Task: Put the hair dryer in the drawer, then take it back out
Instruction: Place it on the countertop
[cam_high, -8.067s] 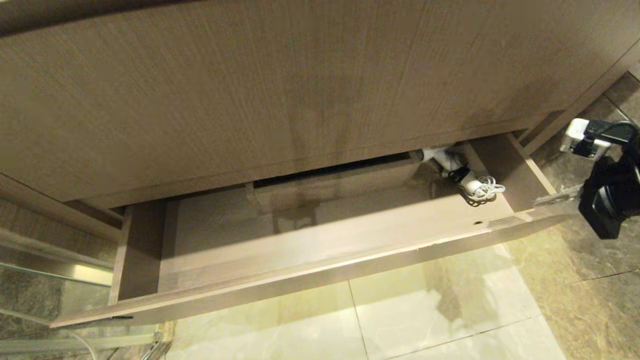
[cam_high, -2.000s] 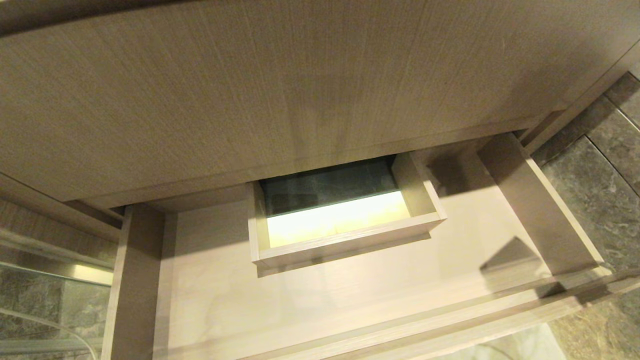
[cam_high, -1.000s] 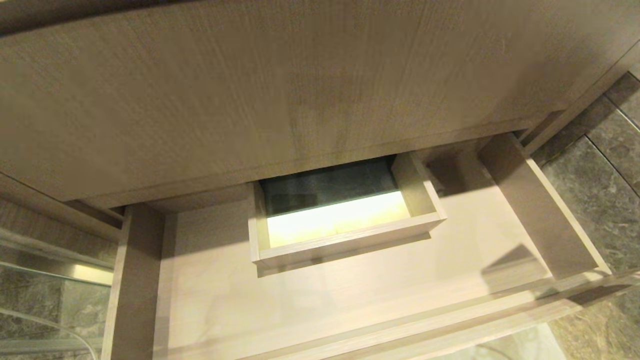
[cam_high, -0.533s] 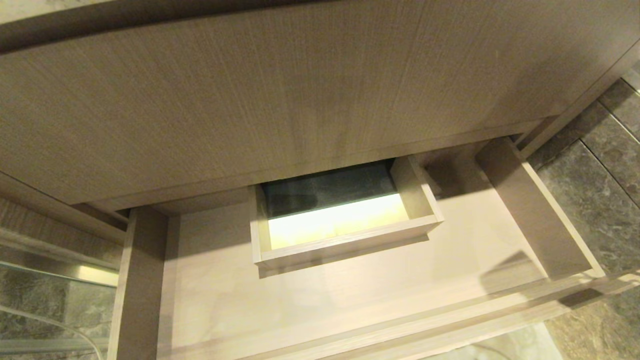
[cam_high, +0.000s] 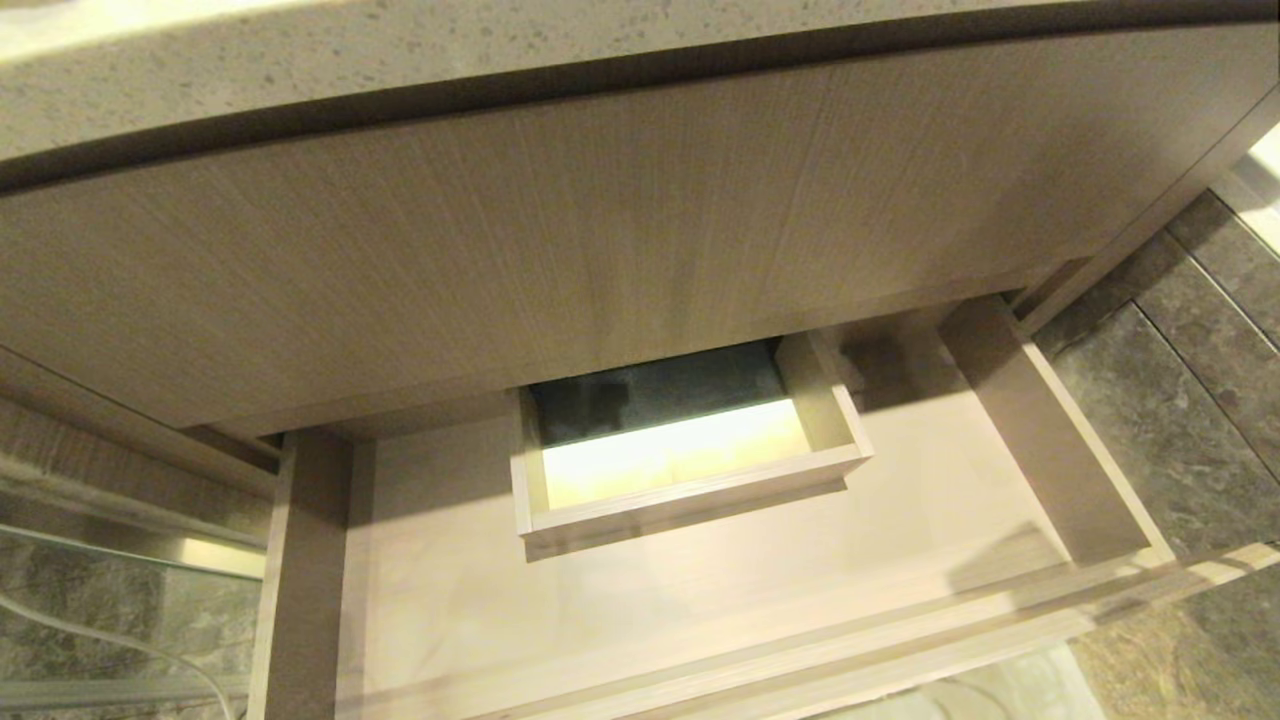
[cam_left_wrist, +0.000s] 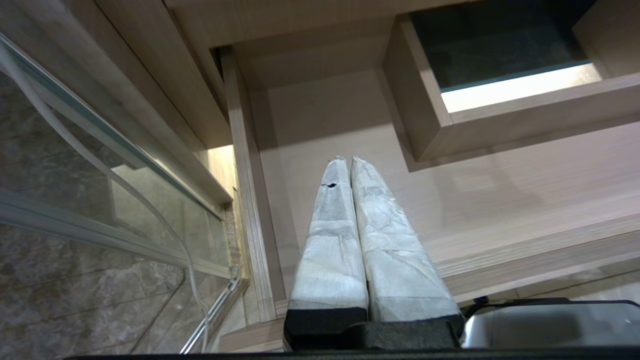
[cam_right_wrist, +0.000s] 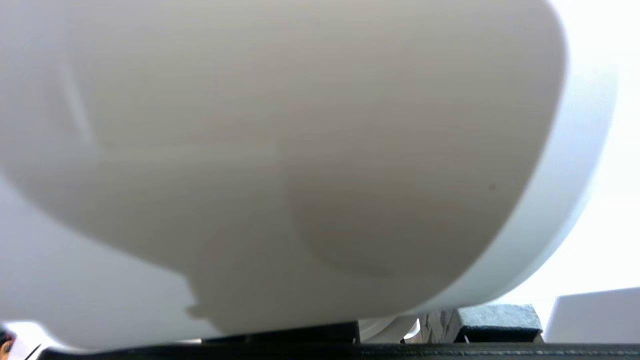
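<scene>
One open wooden drawer (cam_high: 640, 610) under speckled countertop (cam_high: 300, 60); grey stone floor (cam_high: 1180, 420).

White hair dryer (cam_right_wrist: 280, 165) barrel fills right wrist view.
</scene>
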